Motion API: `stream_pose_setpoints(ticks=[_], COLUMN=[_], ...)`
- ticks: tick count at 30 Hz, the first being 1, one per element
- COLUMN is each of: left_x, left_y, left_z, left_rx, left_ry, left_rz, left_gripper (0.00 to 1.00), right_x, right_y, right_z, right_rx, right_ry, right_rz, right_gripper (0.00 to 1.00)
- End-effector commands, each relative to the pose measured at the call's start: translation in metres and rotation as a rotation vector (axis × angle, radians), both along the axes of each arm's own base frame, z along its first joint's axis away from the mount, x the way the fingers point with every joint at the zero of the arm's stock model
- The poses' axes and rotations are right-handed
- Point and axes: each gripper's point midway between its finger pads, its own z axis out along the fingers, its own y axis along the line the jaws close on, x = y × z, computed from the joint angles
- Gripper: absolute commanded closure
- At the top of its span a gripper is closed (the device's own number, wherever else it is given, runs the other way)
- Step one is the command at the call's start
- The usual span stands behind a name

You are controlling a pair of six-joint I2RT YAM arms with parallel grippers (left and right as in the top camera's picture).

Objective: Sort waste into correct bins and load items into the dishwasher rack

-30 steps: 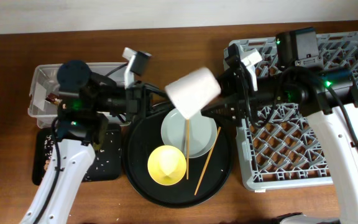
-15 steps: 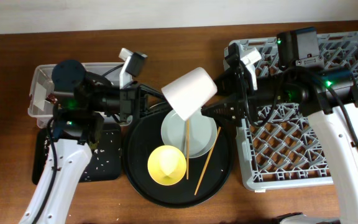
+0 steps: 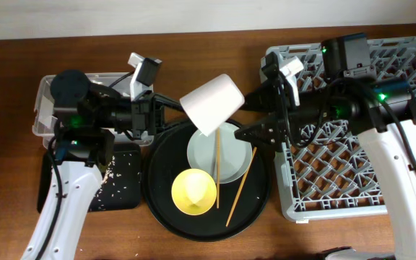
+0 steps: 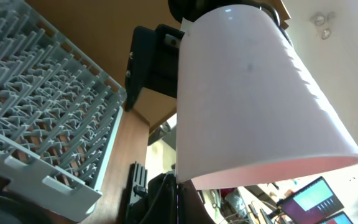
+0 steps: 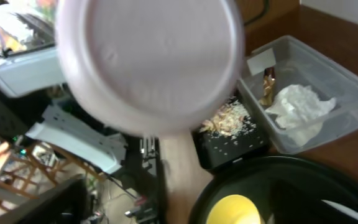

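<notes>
Arms, overhead: the left arm reaches in from the left edge with its left gripper [image 3: 170, 110] pointing right. The right arm bends over the dishwasher rack [image 3: 323, 180] with its right gripper [image 3: 244, 118] pointing left.
Left gripper, overhead: clamped at the mouth end of the small pink cup [image 3: 211, 105], which hangs tilted over the far edge of the round black tray [image 3: 258, 201].
Right gripper, overhead: fingers spread wide, just beside the cup's narrow base, not gripping.
Tray load, overhead: a glossy white round plate [image 3: 233, 155], a smooth yellow bowl [image 3: 193, 190] and two thin wooden chopsticks [image 3: 240, 188] slanting over the plate.
Bins, overhead: the clear tub [image 3: 49, 85] sits under the left arm. The shallow black tray [image 3: 125, 191] lies in front of it, speckled with pale food scraps [image 3: 114, 170].
Cup, left wrist: a smooth tapered wall [image 4: 247, 93] fills the view, pink inside the rim. The grip itself is hidden. The grey pegged rack [image 4: 42, 106] is on the left.
Cup, right wrist: the round, blurred, pale base [image 5: 148, 62] faces the camera. This gripper's own fingers cannot be made out.
Tub, right wrist: a transparent wall [image 5: 334, 130] with a white label [image 5: 261, 61], holding a crumpled paper napkin [image 5: 300, 109] and a crinkled brown-gold wrapper [image 5: 267, 84].
Scraps, right wrist: tan shavings [image 5: 225, 118] are heaped on the black tray [image 5: 229, 146].
</notes>
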Motion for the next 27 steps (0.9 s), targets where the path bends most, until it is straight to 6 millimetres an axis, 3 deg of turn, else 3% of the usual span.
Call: stream_pose_setpoints(ticks=[1, 10, 17, 27], left_x=[0.002, 0.002, -0.011, -0.029], left_y=[0.013, 0.012, -0.006, -0.027], left_z=[0.005, 0.003, 0.002, 0.002], left_rx=[0.000, 0.002, 0.003, 0.003], left_ry=[-0.026, 0.001, 0.010, 0.010], left_rz=[0.025, 0.023, -0.044, -0.126], left_gripper=[1.00, 1.00, 1.00, 1.00], right_x=[0.009, 0.015, 0.019, 0.016], right_y=[-0.010, -0.023, -0.032, -0.031], right_z=[0.009, 0.036, 0.055, 0.057], right_rx=[0.018, 0.147, 0.221, 0.234], right_ry=[-0.035, -0.126, -0.235, -0.235], right_rz=[-0.034, -0.009, 0.019, 0.033], right_gripper=[0.01, 0.01, 0.02, 0.02])
